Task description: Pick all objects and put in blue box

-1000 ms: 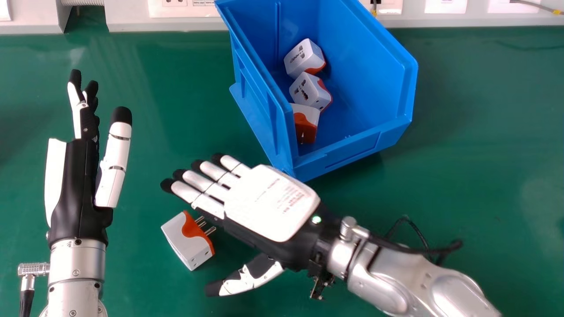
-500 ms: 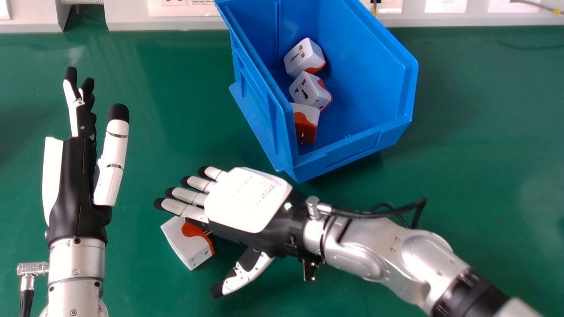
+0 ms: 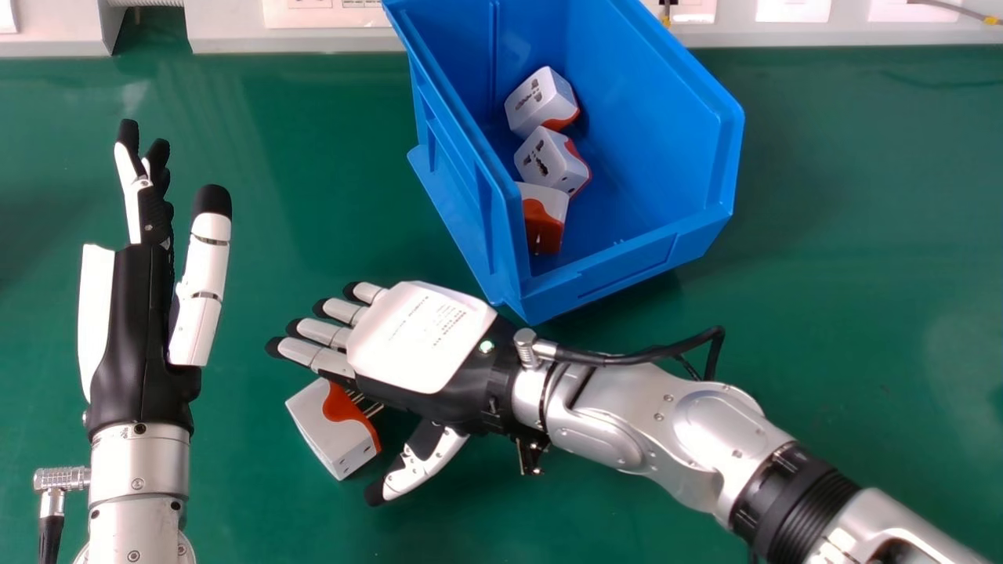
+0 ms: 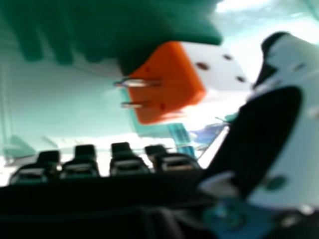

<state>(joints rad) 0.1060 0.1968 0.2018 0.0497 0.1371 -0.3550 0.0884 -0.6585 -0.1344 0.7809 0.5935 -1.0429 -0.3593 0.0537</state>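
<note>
In the head view my right hand is open, palm down, its straight fingers passing above the far side of a white and orange plug adapter lying on the table, with the thumb apart on the near side. The right hand view shows the adapter, its metal pins pointing out, between the fingertips and thumb of my right hand; nothing is gripped. My left hand stands open at the left. Inside the blue box lie three similar adapters.
The box stands on the green table beyond my right hand, its near corner close to that wrist. A white panel with sockets runs along the table's far edge. A black cable loops above the right forearm.
My right hand has moved left, over the far part of the adapter, then slightly away from the robot. The adapter has stayed put. The left hand has shifted only slightly.
</note>
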